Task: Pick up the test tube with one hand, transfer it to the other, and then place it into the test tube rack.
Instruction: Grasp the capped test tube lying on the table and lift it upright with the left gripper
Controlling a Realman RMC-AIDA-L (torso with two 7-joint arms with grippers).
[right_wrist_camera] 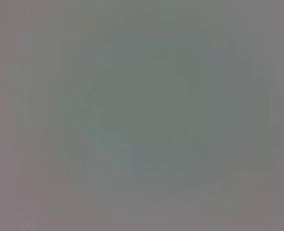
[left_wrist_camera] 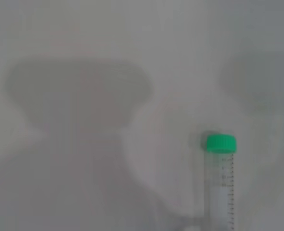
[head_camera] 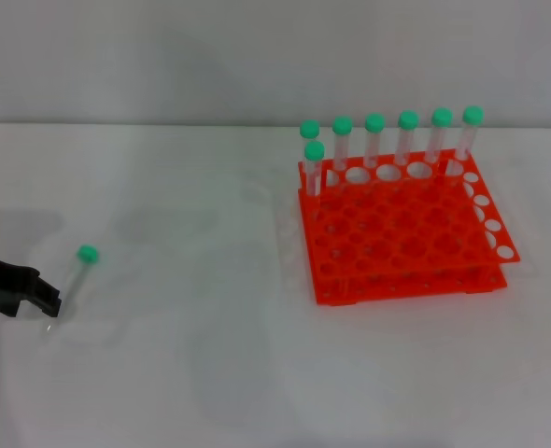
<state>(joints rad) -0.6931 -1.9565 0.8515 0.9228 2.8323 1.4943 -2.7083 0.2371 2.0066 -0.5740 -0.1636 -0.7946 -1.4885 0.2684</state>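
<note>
The test tube [head_camera: 73, 277] lies on the table [head_camera: 210, 355], well left of the test tube rack [head_camera: 402, 233] — left tool [head_camera: 44, 303] at its tapered end. Whether that tool is spread or pinching cannot be told; a grip so near the tip could let the tube pivot or slip — the right tool is out of view.

White table [head_camera: 257, 373] spanning whole view, far edge straight across. Plain pale grey wall [head_camera: 210, 56] behind. Soft even light, faint shadows near left edge.

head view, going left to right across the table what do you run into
black left tool at the frame's edge → slim clear plastic test tube with green screw cap, lying on the white table → bright orange-red plastic rack holding seven green-capped tubes
</note>
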